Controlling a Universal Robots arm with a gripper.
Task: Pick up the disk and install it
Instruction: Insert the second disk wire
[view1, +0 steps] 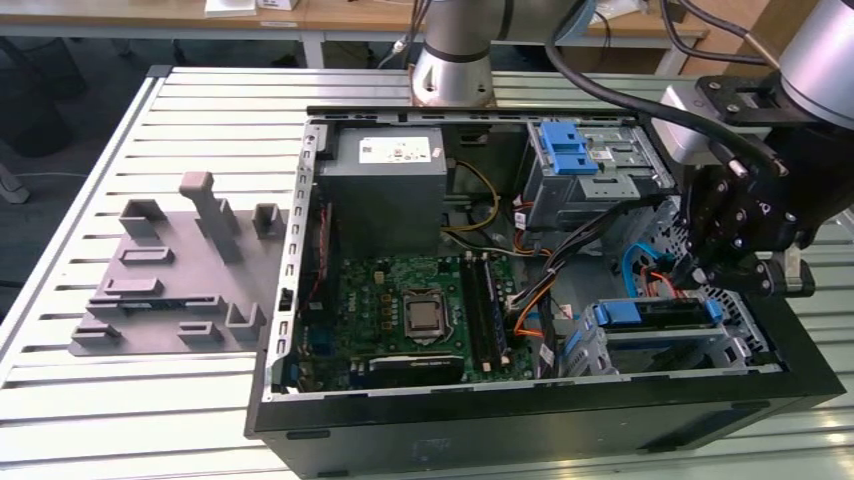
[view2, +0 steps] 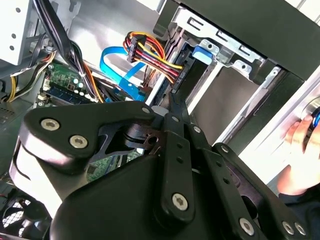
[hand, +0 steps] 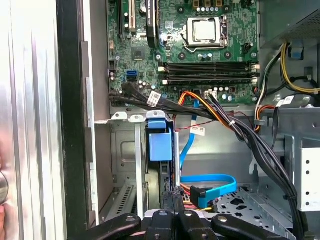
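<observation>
You see a green motherboard (view1: 414, 310) in the black case (view1: 534, 430); beside it the disk (view1: 654, 315) shows blue rails, near the black claw (view1: 727, 275), on a pale ribbed tabletop (view1: 80, 400).

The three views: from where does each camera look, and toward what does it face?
Exterior view: off the arm, above the table, looking down into the open computer case; the arm and gripper show.
First wrist view: on the arm, facing the motherboard and the disk; gripper at the edge.
Second wrist view: on the arm, behind the gripper, facing cables.
All three show the gripper.
</observation>
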